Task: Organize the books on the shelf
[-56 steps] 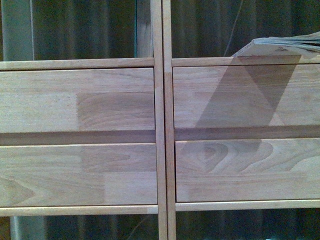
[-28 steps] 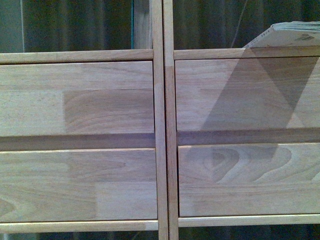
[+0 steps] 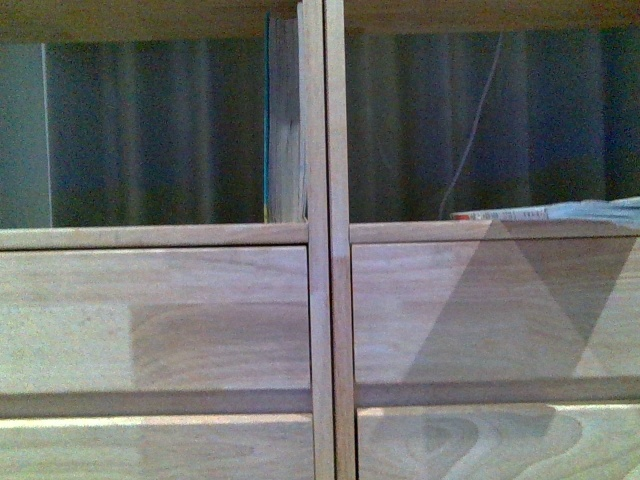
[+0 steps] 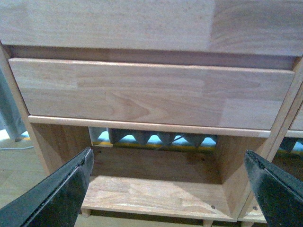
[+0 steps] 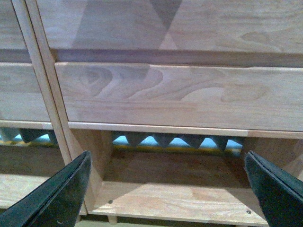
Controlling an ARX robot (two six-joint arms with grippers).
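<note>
Light natural wood fills every view: the shelf (image 3: 318, 300) stands square to the robot, its central double upright running 12 to 6 o'clock through the front view.

Task items. The teal book (image 3: 284, 130) stands upright in the left upper compartment, near 12 o'clock, pressed against the central upright, long axis vertical. The thin paperback (image 3: 560, 212) lies flat on the floor of the right upper compartment at 3 o'clock, long axis horizontal, red spine end toward the centre, far end running out of frame.

Grippers. The left gripper (image 4: 168, 187) and right gripper (image 5: 165, 187) both have jaws spread wide and hold nothing. Each wrist camera faces a lower drawer front (image 4: 151, 94) and the bottom compartment (image 4: 151, 196); neither shows a book.

Assessment. Both books sit above the level the jaws address, so the coming move calls for a lift. The right arm faces the right column and is judged nearer to the paperback. A flat book on a board offers little to pinch.

Obstructions. A thin cable (image 3: 470, 130) hangs in the right compartment at 1 o'clock, before a dark curtain (image 3: 150, 130).
</note>
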